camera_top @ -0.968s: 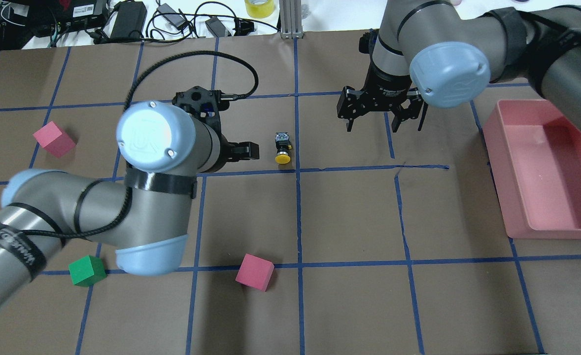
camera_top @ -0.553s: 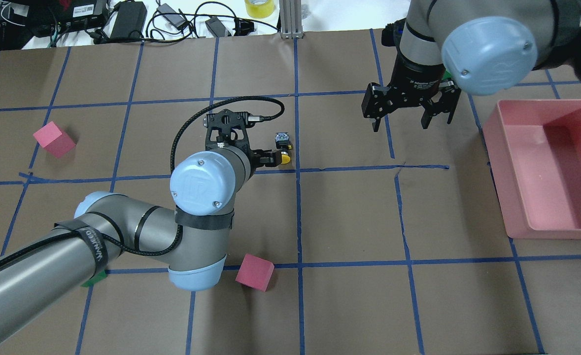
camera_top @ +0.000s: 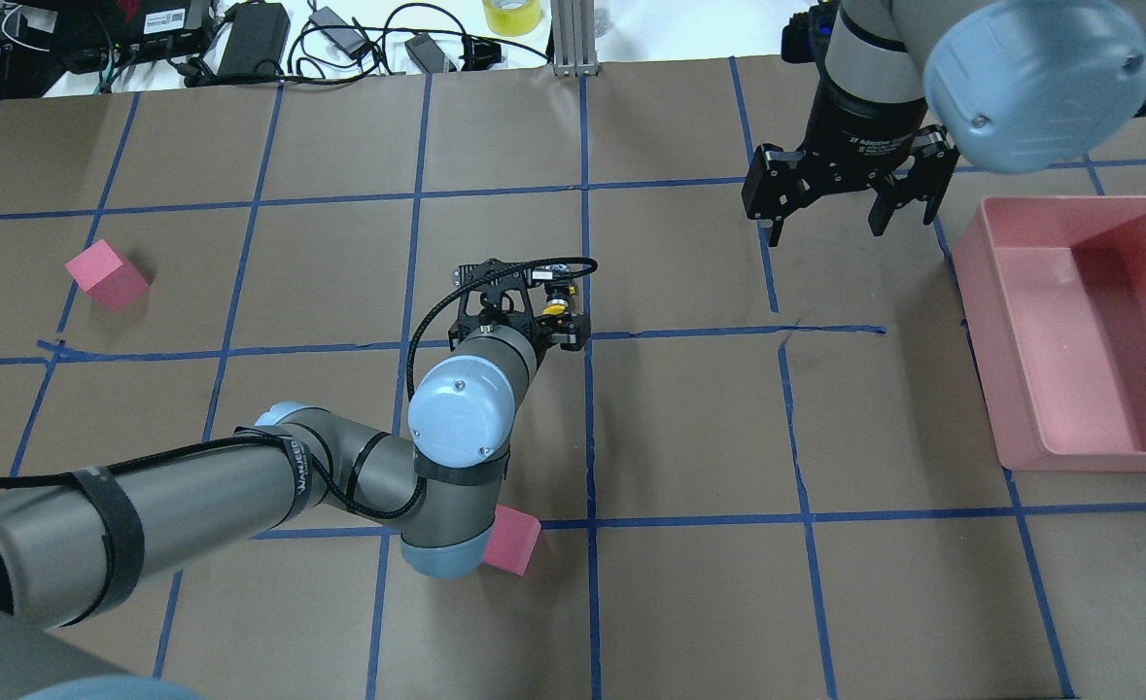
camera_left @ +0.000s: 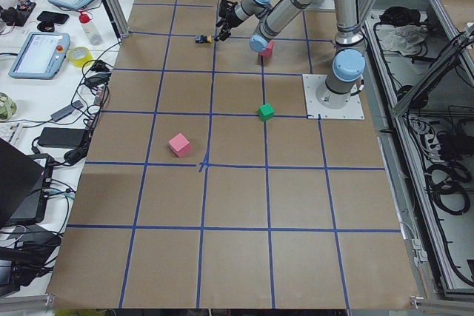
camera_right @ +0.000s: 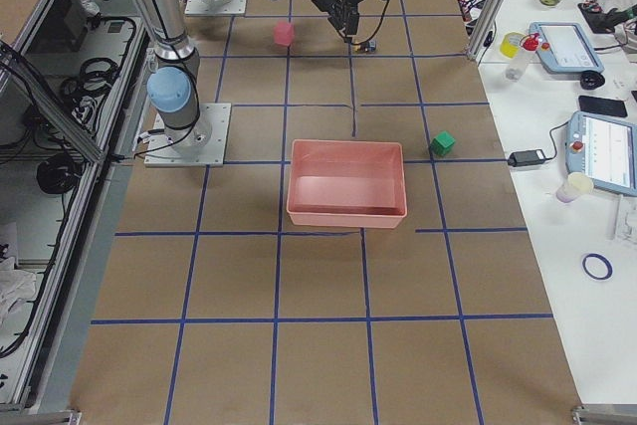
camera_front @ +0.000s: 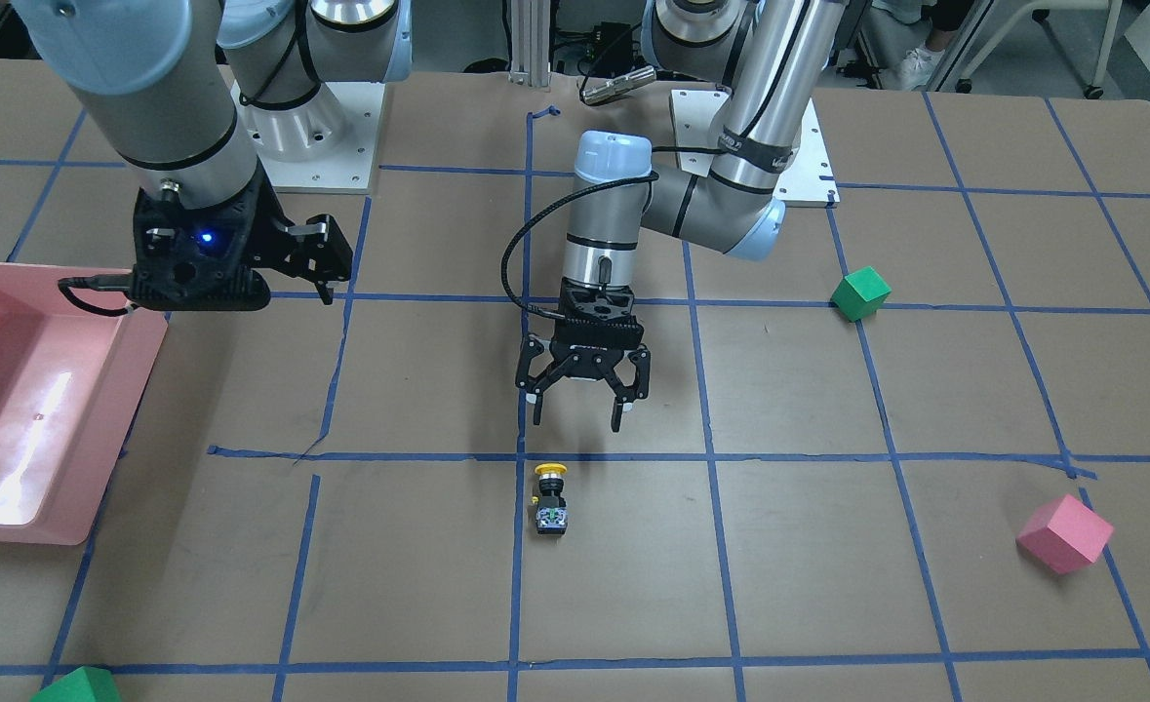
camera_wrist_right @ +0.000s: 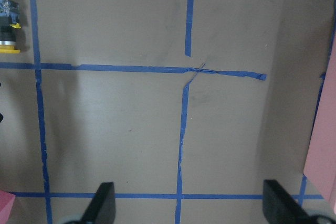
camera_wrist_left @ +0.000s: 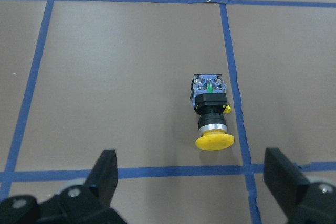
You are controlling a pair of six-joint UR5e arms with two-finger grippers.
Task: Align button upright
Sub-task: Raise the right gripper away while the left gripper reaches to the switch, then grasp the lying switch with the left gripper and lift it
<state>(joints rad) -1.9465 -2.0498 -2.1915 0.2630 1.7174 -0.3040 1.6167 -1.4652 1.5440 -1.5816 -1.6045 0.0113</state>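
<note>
Button [camera_wrist_left: 211, 114] lies on its side on the brown paper, not upright. Its yellow cap faces the left gripper [camera_wrist_left: 191, 170] and its grey contact block faces away. It sits ahead of the fingertips and inside the span between them, a little nearer the finger [camera_wrist_left: 281, 174] on the side of the lengthwise tape line [camera_wrist_left: 237, 109], which runs just beside the body.

Left gripper: fingers spread wide, nothing held, above the table in the front view [camera_front: 577, 421]. Right gripper [camera_top: 825, 228]: also spread and empty, well apart from the button and near the pink bin [camera_top: 1068, 457].

Risks, as I judge them:
- The button is off centre in the span. If the fingers close as they stand, the nearer finger meets the body first and could roll or skid it sideways before the other arrives.
- The body is round and small, so a pinch on the curve could squirt it out.
- A grip on the wide cap instead of the body would give poor hold, and the button could tilt when turned.
- Coming down too low could catch the fingertips on the paper or tape edge.
- The base is narrow and the cap broad, so a release before the block sits flat would likely let it topple.
</note>
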